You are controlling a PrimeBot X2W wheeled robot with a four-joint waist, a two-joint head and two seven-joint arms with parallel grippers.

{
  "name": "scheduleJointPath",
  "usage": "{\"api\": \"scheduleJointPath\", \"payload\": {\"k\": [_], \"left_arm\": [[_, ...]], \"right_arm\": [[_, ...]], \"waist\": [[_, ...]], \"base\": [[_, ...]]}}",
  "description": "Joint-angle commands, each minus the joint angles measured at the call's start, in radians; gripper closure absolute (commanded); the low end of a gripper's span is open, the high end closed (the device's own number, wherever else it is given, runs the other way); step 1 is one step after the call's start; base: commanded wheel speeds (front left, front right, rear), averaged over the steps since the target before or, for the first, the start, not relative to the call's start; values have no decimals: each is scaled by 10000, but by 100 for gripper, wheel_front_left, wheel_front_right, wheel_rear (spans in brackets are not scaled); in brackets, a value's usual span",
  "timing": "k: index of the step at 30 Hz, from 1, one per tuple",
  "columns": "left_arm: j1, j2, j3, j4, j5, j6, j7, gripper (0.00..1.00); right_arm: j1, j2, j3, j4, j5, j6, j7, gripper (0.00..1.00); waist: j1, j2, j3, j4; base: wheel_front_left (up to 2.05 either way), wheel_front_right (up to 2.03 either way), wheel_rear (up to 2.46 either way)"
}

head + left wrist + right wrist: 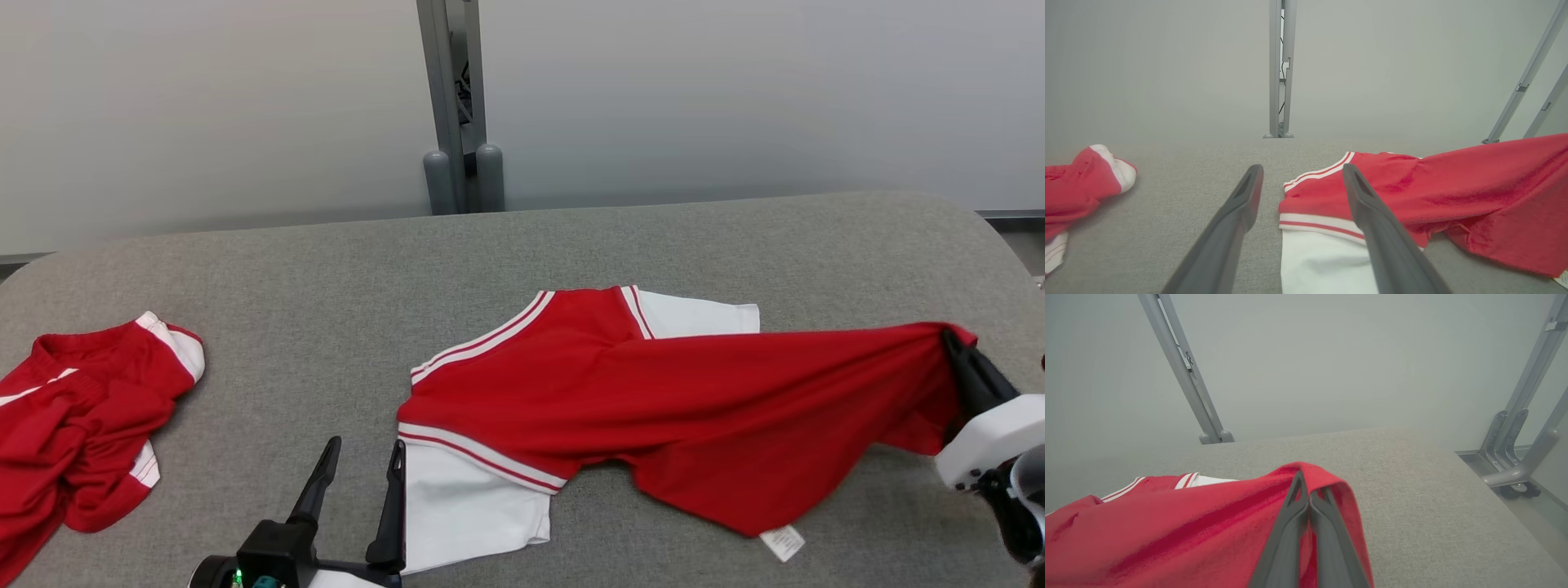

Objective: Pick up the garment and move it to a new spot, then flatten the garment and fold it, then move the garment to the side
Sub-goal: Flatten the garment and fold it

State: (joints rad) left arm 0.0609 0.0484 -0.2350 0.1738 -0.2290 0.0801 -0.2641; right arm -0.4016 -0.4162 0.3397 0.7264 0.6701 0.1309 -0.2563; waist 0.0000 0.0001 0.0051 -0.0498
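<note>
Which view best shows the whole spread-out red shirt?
The head view: the shirt shows whole, from sleeves to the edge pinched by the right gripper. The left wrist view crops its right end; the right wrist view gives mainly that pinched edge.

The garment [653,392] in the middle has a bright red body and plain white sleeves, and a band of thin red and white stripes runs where the two colours meet. Its label [782,542] at the near hem is white. The second garment [73,408] on the left is the same red with white trim. The counter [326,269] is flecked mid-grey. The left claw [366,445] is dark grey with a green light at its base. The right claw [955,347] is black on a white housing. The wall [735,98] is pale grey.
</note>
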Motion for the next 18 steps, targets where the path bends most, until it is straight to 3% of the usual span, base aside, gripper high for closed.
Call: {"api": "scheduleJointPath", "payload": {"k": [1, 6, 18], "left_arm": [[-140, 41, 10, 22, 49, -42, -5, 0], [-321, 41, -24, 107, 183, -153, -5, 0], [-763, 38, -164, 312, 452, -459, -5, 0]], "right_arm": [[-255, -150, -66, 136, -127, -3, -37, 100], [-1321, -337, -210, 1331, -888, -3, 13, 100], [-3954, 1253, -155, 3658, -2091, -3, -115, 100]], "waist": [[0, -1, 36, 59], [0, -1, 272, 334], [0, -1, 845, 953]], "base": [[0, 0, 0], [0, 0, 0], [0, 0, 0]]}}
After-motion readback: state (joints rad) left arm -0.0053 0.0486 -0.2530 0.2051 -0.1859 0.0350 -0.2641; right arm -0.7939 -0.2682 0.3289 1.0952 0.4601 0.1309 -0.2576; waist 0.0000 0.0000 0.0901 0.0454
